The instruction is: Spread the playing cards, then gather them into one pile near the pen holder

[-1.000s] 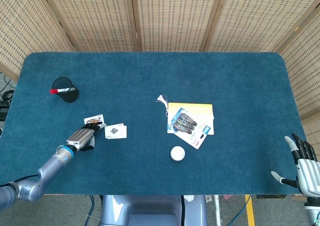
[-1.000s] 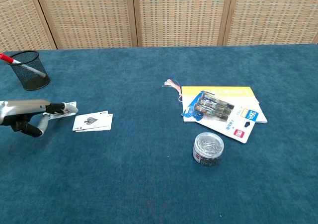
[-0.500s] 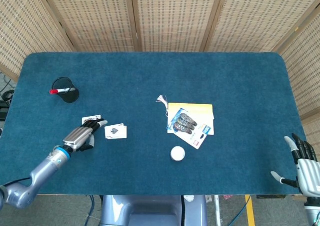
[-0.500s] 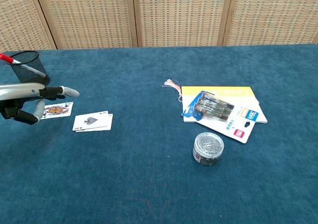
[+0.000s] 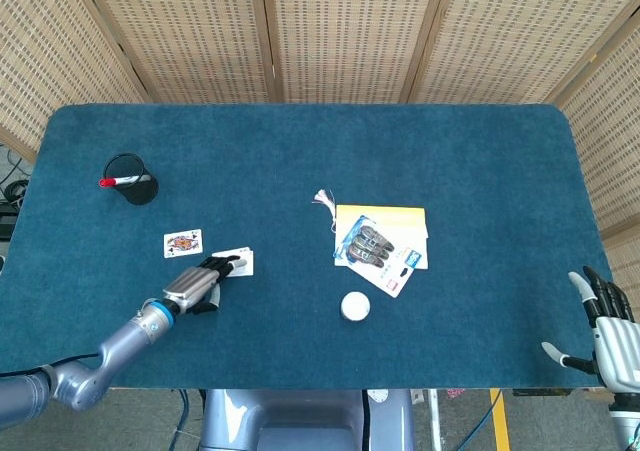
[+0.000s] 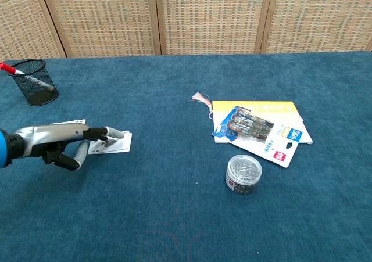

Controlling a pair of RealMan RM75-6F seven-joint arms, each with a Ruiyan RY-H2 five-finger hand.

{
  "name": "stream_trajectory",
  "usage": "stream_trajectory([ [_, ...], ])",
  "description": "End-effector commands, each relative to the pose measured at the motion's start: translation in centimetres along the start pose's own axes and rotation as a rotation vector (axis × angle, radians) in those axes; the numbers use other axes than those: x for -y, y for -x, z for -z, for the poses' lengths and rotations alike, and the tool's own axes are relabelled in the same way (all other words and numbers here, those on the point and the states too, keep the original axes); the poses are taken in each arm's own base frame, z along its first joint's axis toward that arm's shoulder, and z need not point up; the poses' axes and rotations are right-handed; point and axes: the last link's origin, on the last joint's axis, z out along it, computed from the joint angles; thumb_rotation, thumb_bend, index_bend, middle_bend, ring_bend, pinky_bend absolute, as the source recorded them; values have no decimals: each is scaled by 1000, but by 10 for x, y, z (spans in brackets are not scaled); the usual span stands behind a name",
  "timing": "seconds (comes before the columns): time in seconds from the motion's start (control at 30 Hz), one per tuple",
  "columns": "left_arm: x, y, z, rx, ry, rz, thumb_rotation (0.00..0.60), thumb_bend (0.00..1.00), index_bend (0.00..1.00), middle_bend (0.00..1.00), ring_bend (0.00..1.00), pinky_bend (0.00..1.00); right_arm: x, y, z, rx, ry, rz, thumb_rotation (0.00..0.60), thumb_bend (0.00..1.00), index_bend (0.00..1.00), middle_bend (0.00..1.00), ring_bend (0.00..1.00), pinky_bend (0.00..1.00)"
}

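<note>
A black mesh pen holder (image 5: 130,179) (image 6: 35,82) with a red pen stands at the far left. One face card (image 5: 182,243) lies alone on the blue cloth; in the chest view only its edge (image 6: 77,122) shows behind my arm. To its right lies a small pile of cards (image 5: 238,262) (image 6: 119,143). My left hand (image 5: 198,284) (image 6: 70,141) reaches in low from the left, fingers stretched out, fingertips (image 6: 110,135) resting on the pile. It holds nothing. My right hand (image 5: 606,323) hangs open off the table's near right corner.
A yellow notebook (image 5: 385,219) (image 6: 258,107) lies right of centre with a blister pack of clips (image 5: 375,247) (image 6: 247,126) on it. A round tin of paper clips (image 5: 355,306) (image 6: 243,173) stands in front of them. Wicker screens close off the back.
My left hand slid the face card left, lifted off it, then moved right and down onto the small pile. The face card now lies apart. The right hand stayed still.
</note>
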Motion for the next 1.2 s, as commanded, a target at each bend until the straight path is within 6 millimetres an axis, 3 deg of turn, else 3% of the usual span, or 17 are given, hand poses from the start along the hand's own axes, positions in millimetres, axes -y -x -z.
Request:
stream_trajectory([
  [0.03,-5,4,4,17,11,-15,600,1000,0,0,0,0,0,0,0,0,0,0,600,156,61,0,0,0],
  [0.6,-28,31,43,144,95,-114,600,1000,0,0,0,0,0,0,0,2,2,4,600,156,60,0,0,0],
  [0.77,-34,29,52,112,123,-123,600,1000,0,0,0,0,0,0,0,2,1,3,600,156,60,0,0,0],
  [0.87,-38,16,53,-11,152,-120,600,999,0,0,0,0,0,0,0,2,1,2,600,156,60,0,0,0],
  [0.97,-37,6,54,-102,157,-118,600,893,0,0,0,0,0,0,0,2,1,2,600,156,60,0,0,0],
  [1.13,-21,-25,40,-242,48,-137,600,451,3,0,0,0,0,0,0,3,0,2,600,156,60,0,0,0],
  [1.2,-16,-32,28,-261,-6,-129,600,421,19,0,0,0,0,0,0,3,0,0,600,156,60,0,0,0],
])
